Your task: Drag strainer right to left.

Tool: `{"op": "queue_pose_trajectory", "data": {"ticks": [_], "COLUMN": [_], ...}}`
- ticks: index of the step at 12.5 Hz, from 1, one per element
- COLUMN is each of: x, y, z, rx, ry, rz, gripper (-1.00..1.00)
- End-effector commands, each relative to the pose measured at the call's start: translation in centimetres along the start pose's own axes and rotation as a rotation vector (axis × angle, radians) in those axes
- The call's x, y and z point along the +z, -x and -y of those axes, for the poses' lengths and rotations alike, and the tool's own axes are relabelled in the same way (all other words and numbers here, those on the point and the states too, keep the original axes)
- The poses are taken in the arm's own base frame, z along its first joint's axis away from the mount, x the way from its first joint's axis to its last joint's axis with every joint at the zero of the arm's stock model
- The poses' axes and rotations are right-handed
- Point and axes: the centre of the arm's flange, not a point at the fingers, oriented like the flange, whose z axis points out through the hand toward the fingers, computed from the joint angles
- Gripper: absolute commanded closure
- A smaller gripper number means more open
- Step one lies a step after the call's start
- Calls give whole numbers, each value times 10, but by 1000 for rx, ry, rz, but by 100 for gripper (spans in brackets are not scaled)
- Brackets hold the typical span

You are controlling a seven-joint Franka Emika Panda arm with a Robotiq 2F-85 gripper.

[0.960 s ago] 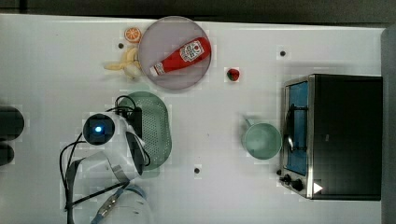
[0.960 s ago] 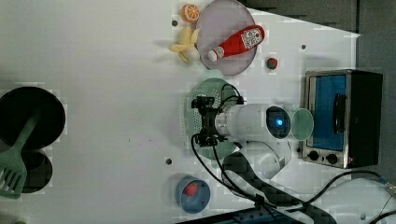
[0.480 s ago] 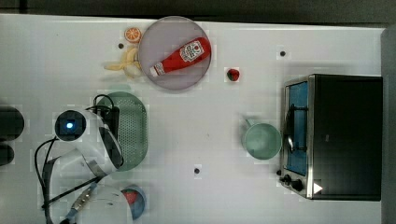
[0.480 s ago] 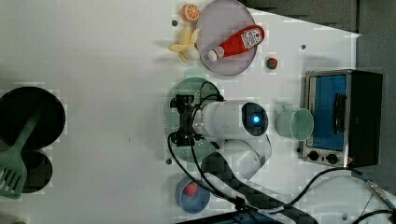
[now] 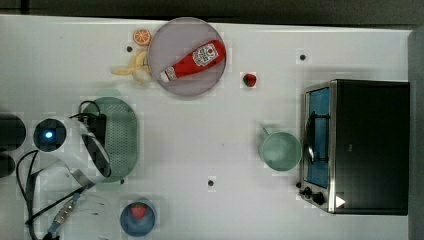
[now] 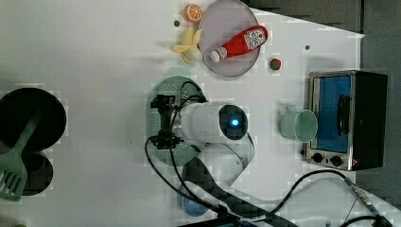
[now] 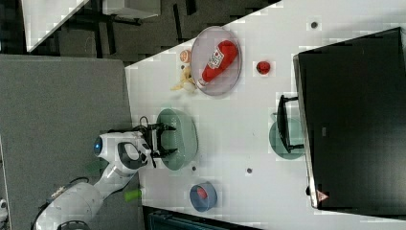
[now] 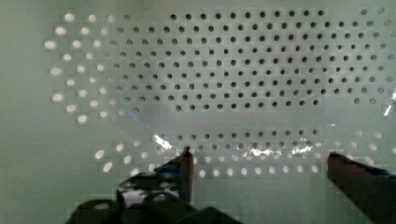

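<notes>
The gripper (image 7: 163,139) stands wide inside the strainer (image 7: 184,139), gripping nothing; judging by the table, the drag looks nearly complete.

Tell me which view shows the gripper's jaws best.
The right view: the gripper stands side-on, jaws spread wide over the strainer. The wrist view shows two fingertips against the holed basin. In the top view and the left view the arm covers most of it.

Three overhead views share the table (image 5: 240,130); wrist close.
</notes>
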Motion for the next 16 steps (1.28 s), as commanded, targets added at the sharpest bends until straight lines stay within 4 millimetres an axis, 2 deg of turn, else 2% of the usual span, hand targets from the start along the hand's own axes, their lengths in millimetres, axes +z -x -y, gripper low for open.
{"op": "queue_pose_trajectory", "data": {"ticks": [1,4,7,9,12,16], "x": [-4,-8,-42,-87,-176,-300], "y": [20,27,26,15,-19,-96], "z": [1,2,6,13,26,36], "rx": [67,53,-53,-170,-360,-436], "ry": [-22,-31,-15,6,35,22], "rz": [15,22,-10,-51,-105,-134], "gripper": [-100,-100,-100,-100,-100,-100]}}
